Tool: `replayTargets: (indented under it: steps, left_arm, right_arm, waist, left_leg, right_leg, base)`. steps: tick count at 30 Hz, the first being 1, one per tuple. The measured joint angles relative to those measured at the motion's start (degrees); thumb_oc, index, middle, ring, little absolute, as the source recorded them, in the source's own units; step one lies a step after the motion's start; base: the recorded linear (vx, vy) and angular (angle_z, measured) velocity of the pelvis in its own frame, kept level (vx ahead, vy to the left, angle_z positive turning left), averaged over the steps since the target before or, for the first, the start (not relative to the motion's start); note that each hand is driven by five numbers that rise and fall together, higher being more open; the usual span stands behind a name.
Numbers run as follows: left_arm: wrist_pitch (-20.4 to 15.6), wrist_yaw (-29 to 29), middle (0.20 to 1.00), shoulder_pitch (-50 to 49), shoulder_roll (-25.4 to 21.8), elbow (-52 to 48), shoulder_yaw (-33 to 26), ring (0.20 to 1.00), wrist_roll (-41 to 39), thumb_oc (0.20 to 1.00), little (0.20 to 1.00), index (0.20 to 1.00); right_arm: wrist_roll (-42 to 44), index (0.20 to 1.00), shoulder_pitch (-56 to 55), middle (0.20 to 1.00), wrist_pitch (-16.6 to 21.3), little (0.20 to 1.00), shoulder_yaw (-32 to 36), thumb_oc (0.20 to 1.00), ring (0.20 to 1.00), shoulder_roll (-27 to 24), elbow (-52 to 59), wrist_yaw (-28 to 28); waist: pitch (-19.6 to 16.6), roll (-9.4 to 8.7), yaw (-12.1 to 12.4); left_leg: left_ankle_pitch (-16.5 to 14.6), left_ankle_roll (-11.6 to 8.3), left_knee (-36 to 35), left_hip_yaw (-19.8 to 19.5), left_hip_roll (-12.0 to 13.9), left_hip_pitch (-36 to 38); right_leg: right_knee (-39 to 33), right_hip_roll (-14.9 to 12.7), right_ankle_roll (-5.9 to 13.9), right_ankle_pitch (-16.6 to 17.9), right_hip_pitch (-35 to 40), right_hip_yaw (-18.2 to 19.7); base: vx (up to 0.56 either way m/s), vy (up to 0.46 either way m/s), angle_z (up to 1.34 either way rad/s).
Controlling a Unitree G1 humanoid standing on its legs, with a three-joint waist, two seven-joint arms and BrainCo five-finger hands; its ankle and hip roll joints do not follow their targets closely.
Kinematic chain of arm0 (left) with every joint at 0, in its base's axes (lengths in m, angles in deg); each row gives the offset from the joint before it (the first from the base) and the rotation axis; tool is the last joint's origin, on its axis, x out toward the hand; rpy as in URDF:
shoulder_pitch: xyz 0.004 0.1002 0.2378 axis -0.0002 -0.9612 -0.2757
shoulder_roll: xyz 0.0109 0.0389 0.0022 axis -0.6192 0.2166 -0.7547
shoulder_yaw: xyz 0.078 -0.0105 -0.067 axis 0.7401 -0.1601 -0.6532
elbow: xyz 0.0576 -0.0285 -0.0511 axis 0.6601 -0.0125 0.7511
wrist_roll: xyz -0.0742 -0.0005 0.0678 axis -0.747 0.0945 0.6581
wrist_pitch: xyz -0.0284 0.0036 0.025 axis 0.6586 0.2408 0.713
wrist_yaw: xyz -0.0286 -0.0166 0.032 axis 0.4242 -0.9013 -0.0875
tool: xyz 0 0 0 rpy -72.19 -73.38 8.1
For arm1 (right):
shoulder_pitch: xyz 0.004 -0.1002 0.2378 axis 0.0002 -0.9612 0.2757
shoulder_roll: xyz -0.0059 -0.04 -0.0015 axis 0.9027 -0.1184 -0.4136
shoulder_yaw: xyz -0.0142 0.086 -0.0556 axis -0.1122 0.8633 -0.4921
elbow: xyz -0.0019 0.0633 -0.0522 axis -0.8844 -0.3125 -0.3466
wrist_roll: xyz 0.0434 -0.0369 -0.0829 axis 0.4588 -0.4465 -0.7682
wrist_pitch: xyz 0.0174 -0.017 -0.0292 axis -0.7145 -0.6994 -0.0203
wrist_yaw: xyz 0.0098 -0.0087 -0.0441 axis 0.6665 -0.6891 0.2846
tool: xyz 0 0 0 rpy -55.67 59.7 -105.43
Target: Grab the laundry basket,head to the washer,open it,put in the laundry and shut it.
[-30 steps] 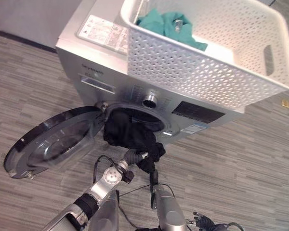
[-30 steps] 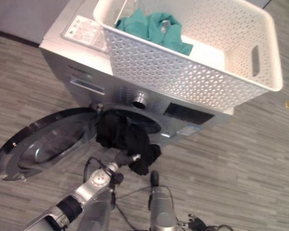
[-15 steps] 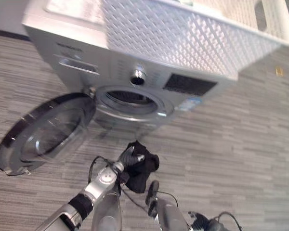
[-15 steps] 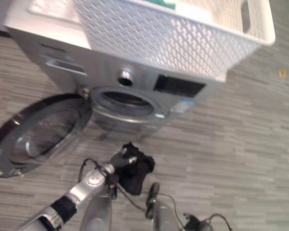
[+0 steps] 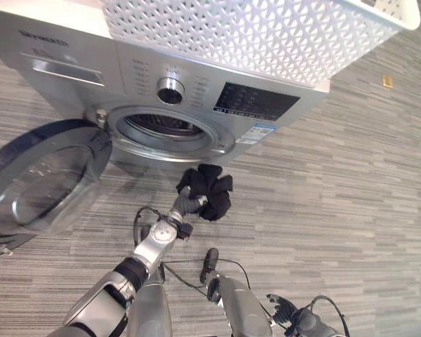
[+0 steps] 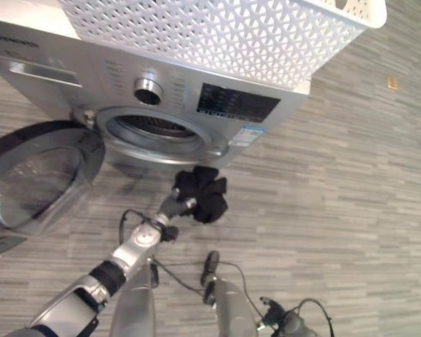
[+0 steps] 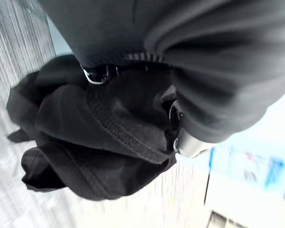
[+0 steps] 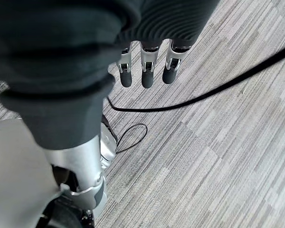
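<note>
The silver washer (image 5: 77, 49) stands with its round door (image 5: 38, 186) swung open to the left and its drum opening (image 5: 165, 130) exposed. The white perforated laundry basket (image 5: 252, 35) rests on top of the washer. My left hand (image 5: 184, 203) is shut on a bunched black garment (image 5: 209, 191), held just below and in front of the opening; the cloth (image 7: 85, 142) covers its fingers in the left wrist view. My right hand (image 8: 145, 71) hangs low over the floor with fingers straight and nothing in it.
Grey striped plank flooring (image 5: 351, 182) spreads in front of and to the right of the washer. The open door takes up the space to the left of the opening. A small yellow tag (image 5: 386, 81) lies on the floor at the far right.
The black garment hung from the drum's mouth a second ago; now it is clear of the mouth, bunched in my left hand. The whole view has tilted downward.
</note>
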Motion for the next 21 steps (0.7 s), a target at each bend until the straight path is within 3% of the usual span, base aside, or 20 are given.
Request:
replayTargets:
  steps: [3,7,16,21]
  left_arm:
    - [-0.5,-3.8,0.200,5.8,-2.3,2.4,-3.1,0.200,0.0,0.200,0.200,0.200]
    - [-1.1,-7.0,0.200,8.9,-4.7,3.1,-5.6,0.200,0.2,0.200,0.200,0.200]
    - [-1.4,-13.0,0.200,24.8,-16.4,12.6,-8.9,0.200,0.2,0.200,0.200,0.200]
    - [-1.6,-13.4,0.200,31.0,-15.4,14.2,-8.6,0.200,-1.5,0.200,0.200,0.200]
  right_arm:
    - [0.0,1.000,1.1,1.000,0.4,1.000,-1.5,1.000,1.000,-0.8,2.9,-0.6]
    - [0.5,1.000,1.3,1.000,0.4,1.000,-3.3,1.000,1.000,-1.9,5.5,-0.6]
    - [2.3,1.000,3.4,1.000,2.0,1.000,-5.0,1.000,1.000,-5.5,10.8,-0.6]
    - [3.4,1.000,4.5,1.000,2.4,1.000,-5.2,1.000,1.000,-8.0,14.7,-1.1]
  waist:
    - [2.1,-1.50,-0.9]
    - [2.5,-1.74,-1.1]
    - [2.5,-1.80,-3.9]
    - [2.5,-1.83,-4.7]
  left_leg:
    - [0.1,-0.09,0.8,-0.1,0.8,-1.6]
    - [0.2,-0.25,1.2,-0.1,1.6,-3.0]
    - [1.9,-0.66,2.5,-1.5,2.5,-10.9]
    - [2.8,-0.65,2.6,-1.9,2.4,-14.5]
  right_leg:
    - [1.8,0.5,-0.27,-0.4,-2.0,0.1]
    - [2.6,0.9,-0.31,-0.4,-3.9,0.3]
    - [8.6,1.3,-1.41,-1.9,-13.3,-0.2]
    - [11.6,0.8,-1.63,-2.8,-17.9,-0.2]
  base:
    - [-0.03,-0.048,-0.06]
    - [-0.04,-0.066,-0.05]
    - [-0.01,-0.015,0.01]
    - [-0.01,-0.032,0.04]
